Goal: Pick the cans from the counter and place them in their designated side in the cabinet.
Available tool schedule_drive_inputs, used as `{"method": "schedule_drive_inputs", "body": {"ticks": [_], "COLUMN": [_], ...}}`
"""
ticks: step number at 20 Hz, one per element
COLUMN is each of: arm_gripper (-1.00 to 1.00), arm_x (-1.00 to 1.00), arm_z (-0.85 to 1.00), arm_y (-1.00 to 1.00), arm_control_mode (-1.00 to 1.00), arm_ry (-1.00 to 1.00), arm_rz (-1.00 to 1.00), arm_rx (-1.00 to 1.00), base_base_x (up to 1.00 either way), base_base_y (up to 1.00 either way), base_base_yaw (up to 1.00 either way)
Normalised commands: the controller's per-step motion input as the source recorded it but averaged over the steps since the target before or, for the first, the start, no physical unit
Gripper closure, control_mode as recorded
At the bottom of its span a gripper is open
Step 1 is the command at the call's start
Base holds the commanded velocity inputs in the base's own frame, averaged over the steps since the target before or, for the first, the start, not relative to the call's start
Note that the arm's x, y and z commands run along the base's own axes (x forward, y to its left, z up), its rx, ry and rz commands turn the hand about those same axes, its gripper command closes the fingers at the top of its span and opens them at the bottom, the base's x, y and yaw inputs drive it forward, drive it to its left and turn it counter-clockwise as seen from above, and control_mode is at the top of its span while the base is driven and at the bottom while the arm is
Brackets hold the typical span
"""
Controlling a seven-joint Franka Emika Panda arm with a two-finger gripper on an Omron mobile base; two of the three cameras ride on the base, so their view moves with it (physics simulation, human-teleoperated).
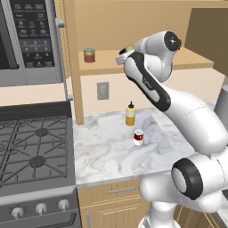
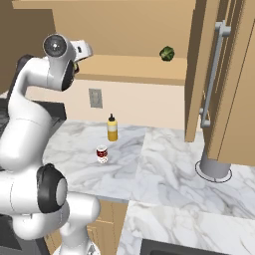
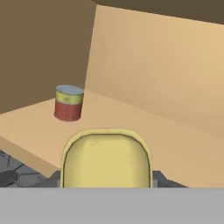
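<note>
My gripper (image 1: 121, 56) is up at the open cabinet's shelf (image 1: 104, 59), near the front edge. It is shut on a boxy tin (image 3: 106, 157), whose rounded yellow face sits low between the dark fingertips (image 3: 55, 176) in the hand view. The tin hangs just over the front of the shelf (image 3: 144, 127). From the right base view the white hand (image 2: 80, 49) sits at the shelf's left end (image 2: 134, 67). The short round red-and-white can (image 1: 138, 137) (image 2: 102, 154) stands upright on the marble counter (image 1: 104, 156) (image 2: 164, 159), well below the gripper.
A red can with a yellow-green band (image 1: 89, 55) (image 3: 68, 103) stands at the shelf's left. A green item (image 2: 167, 53) sits farther right. A yellow squeeze bottle (image 1: 130, 114) (image 2: 112, 128) stands behind the round can. The stove (image 1: 31, 147) and microwave (image 1: 26, 40) are left.
</note>
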Motion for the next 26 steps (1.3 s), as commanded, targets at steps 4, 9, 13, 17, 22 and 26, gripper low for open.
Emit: {"method": "schedule_drive_inputs", "body": {"ticks": [4,9,13,17,22,26], "arm_gripper": [1.0,1.0,1.0,1.0,1.0,1.0], "arm_x": [0.33,0.32,0.28,0.25,0.23,0.25], "arm_z": [-0.15,-0.08,-0.02,-0.03,-0.07,-0.07], "arm_y": [0.1,0.1,0.08,0.1,0.11,0.1], "arm_control_mode": [-1.0,-1.0,-1.0,-1.0,-1.0,-1.0], "arm_ry": [0.0,0.0,0.0,0.0,0.0,0.0], "arm_rz": [0.01,0.01,0.01,0.01,0.01,0.01], "arm_rx": [0.0,0.0,0.0,0.0,0.0,0.0], "base_base_x": [0.0,0.0,0.0,0.0,0.0,0.0], "base_base_y": [0.0,0.0,0.0,0.0,0.0,0.0], "base_base_yaw": [0.0,0.0,0.0,0.0,0.0,0.0]}}
